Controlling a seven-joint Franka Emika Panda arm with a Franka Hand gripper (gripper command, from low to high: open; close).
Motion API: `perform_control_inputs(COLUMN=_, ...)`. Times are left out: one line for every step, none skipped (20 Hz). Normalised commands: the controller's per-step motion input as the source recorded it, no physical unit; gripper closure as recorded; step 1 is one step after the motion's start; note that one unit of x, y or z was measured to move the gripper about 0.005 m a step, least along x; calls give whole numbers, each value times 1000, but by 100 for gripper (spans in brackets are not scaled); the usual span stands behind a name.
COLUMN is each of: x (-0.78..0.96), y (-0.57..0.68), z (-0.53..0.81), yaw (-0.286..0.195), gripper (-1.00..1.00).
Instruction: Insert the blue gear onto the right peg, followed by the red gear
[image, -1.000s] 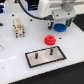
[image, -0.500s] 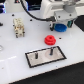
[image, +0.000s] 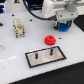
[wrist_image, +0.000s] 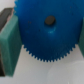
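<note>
Exterior view, nearest the camera: grey plate with a black edge lies flat on the white worktop. Two short dark pins stand on it. The right peg is the one toward the exterior view's right; its twin pin stands toward the left. Both are bare; nothing sits on either.

Just behind the plate: the red gear rests flat on the worktop, raised hub up, near the plate's far edge but apart from it. Not touched by the arm.

Further back, toward the exterior view's left: a small beige upright fixture stands on the worktop, well apart from the plate and the red gear.

Far side, upper right of the exterior view: the white arm hangs above the worktop with the claw pointing down. The blue gear shows as a blue patch between the fingers, still down on the worktop, beyond the red gear and off to the right of the plate.

Wrist view: blue gear fills most of the picture, toothed rim sharp along the lower edge, dark centre hole visible. A green finger pad presses against its rim on one side. Claw clamped on the blue gear.
</note>
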Motion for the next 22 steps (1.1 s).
perform_control_inputs(x=271, y=0, z=657, yaw=0, gripper=100)
perform_control_inputs(x=366, y=-23, z=674, yaw=0, gripper=100)
perform_control_inputs(x=363, y=-77, z=637, yaw=0, gripper=100)
perform_control_inputs(x=431, y=-97, z=603, yaw=0, gripper=100)
perform_control_inputs(x=457, y=-106, z=600, yaw=0, gripper=100)
perform_control_inputs(x=514, y=-163, z=549, yaw=0, gripper=100)
perform_control_inputs(x=583, y=-231, z=531, yaw=0, gripper=100)
perform_control_inputs(x=597, y=-323, z=480, yaw=0, gripper=100)
perform_control_inputs(x=631, y=-343, z=474, yaw=0, gripper=100)
perform_control_inputs(x=626, y=-349, z=434, yaw=0, gripper=100)
perform_control_inputs(x=651, y=-334, z=451, yaw=0, gripper=100)
perform_control_inputs(x=654, y=-351, z=429, yaw=0, gripper=100)
perform_control_inputs(x=663, y=-369, z=417, yaw=0, gripper=100)
perform_control_inputs(x=683, y=-377, z=414, yaw=0, gripper=100)
perform_control_inputs(x=689, y=-409, z=397, yaw=0, gripper=100)
perform_control_inputs(x=671, y=-449, z=380, yaw=0, gripper=100)
perform_control_inputs(x=680, y=-454, z=363, yaw=0, gripper=100)
perform_control_inputs(x=694, y=-440, z=360, yaw=0, gripper=100)
perform_control_inputs(x=700, y=-434, z=346, yaw=0, gripper=100)
perform_control_inputs(x=714, y=-420, z=346, yaw=0, gripper=100)
perform_control_inputs(x=711, y=-429, z=320, yaw=0, gripper=100)
perform_control_inputs(x=714, y=-414, z=334, yaw=0, gripper=100)
